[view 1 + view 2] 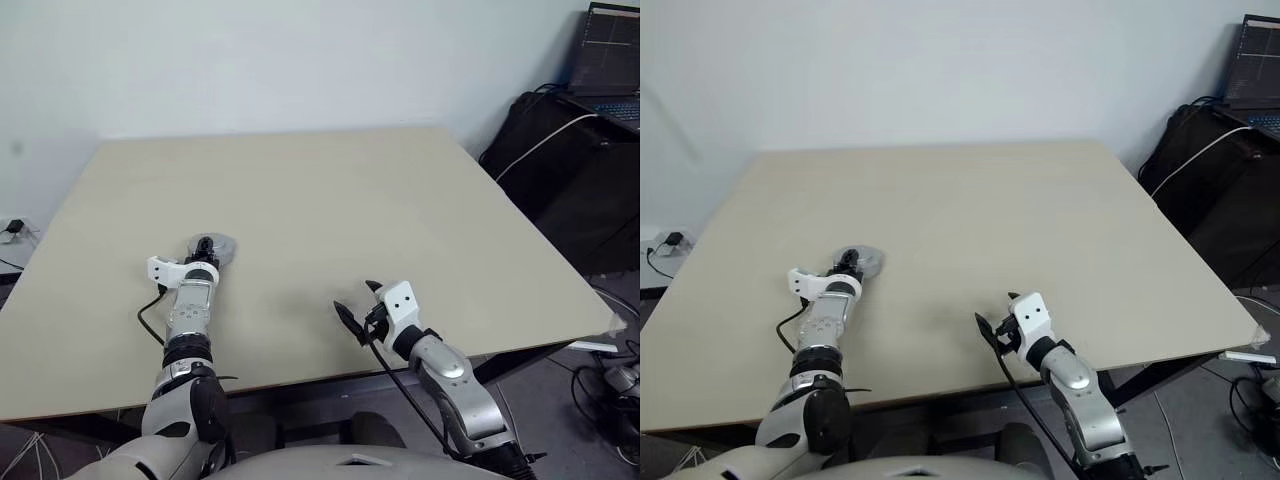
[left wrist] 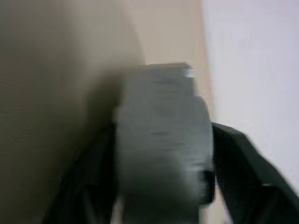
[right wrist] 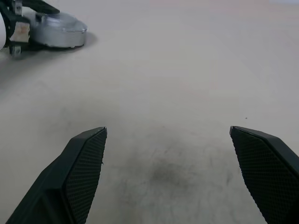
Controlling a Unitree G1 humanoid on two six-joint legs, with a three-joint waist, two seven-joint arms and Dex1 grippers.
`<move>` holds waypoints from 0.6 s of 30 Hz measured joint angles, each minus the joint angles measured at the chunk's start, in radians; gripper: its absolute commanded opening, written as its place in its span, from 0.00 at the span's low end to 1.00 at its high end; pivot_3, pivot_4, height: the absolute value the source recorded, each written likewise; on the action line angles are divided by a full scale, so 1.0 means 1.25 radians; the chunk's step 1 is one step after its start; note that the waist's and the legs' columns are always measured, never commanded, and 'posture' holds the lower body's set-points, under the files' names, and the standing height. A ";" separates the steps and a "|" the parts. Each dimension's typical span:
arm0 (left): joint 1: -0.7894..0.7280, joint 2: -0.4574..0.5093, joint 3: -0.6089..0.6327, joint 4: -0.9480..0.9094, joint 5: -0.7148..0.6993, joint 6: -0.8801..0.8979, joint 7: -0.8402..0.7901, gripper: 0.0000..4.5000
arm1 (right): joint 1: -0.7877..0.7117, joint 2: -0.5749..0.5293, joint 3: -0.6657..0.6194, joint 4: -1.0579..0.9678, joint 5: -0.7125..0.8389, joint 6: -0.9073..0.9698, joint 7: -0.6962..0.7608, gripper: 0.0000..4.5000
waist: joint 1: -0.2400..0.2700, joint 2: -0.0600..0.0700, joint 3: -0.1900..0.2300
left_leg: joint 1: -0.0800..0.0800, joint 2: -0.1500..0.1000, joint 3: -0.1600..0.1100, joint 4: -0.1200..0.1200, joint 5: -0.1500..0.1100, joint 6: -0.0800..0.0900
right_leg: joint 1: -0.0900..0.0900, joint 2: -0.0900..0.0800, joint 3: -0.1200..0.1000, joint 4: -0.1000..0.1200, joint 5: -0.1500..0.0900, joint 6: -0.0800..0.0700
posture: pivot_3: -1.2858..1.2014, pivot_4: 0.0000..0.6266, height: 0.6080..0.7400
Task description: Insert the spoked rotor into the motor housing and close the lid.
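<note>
Beige table [image 1: 330, 200], white wall behind; left gripper [image 1: 205, 247] at lid [image 1: 222, 245], grip unclear; right gripper [image 3: 168, 172] wide.

Even, soft room light falls on the pale worktop [image 1: 330, 200] with no glare. Faint, diffuse shadows lie under both arms. The head views are sharp, though the worktop's far edge bows slightly. The left wrist view is heavily blurred: the grey lid [image 2: 161, 140] smears, close and out of focus. The right wrist view is crisp, with a dim shadow patch between the black fingers [image 3: 84, 168].
</note>
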 measured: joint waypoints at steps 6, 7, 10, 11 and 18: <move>0.042 -0.021 -0.006 -0.095 0.016 0.041 0.043 0.99 | -0.001 0.009 -0.002 0.009 -0.003 -0.001 0.002 1.00 | -0.004 0.002 -0.004 | 0.002 0.000 0.001 0.000 0.000 0.000 | 0.002 -0.001 0.001 0.000 0.000 -0.001 | 0.52 0.00 1.00; 0.066 -0.030 -0.014 -0.137 0.017 0.058 0.058 0.99 | -0.002 0.010 -0.003 0.012 -0.004 0.000 0.002 1.00 | -0.005 0.002 -0.005 | 0.002 0.000 0.001 0.000 0.000 0.000 | 0.001 -0.001 0.001 0.000 0.000 -0.001 | 0.52 0.00 1.00; 0.150 -0.047 -0.050 -0.269 0.030 0.125 0.104 0.99 | -0.005 0.015 -0.003 0.018 -0.005 -0.001 0.001 1.00 | -0.004 0.003 -0.007 | 0.002 0.000 0.001 -0.001 -0.001 0.001 | 0.001 -0.002 0.001 0.000 0.000 -0.001 | 0.52 0.00 1.00; 0.183 -0.048 -0.067 -0.308 0.034 0.149 0.111 0.99 | -0.005 0.016 -0.003 0.020 -0.008 -0.001 0.001 1.00 | -0.005 0.004 -0.009 | 0.003 0.000 0.002 -0.001 -0.002 0.001 | 0.001 -0.002 0.001 0.000 0.000 -0.001 | 0.52 0.00 1.00; 0.444 0.032 -0.251 -0.588 0.144 0.297 0.087 0.99 | -0.007 0.025 -0.001 0.028 -0.013 0.000 0.020 1.00 | -0.009 0.010 -0.014 | 0.012 0.001 0.003 -0.003 -0.006 -0.003 | 0.004 -0.002 0.001 0.000 -0.005 -0.006 | 0.52 0.00 1.00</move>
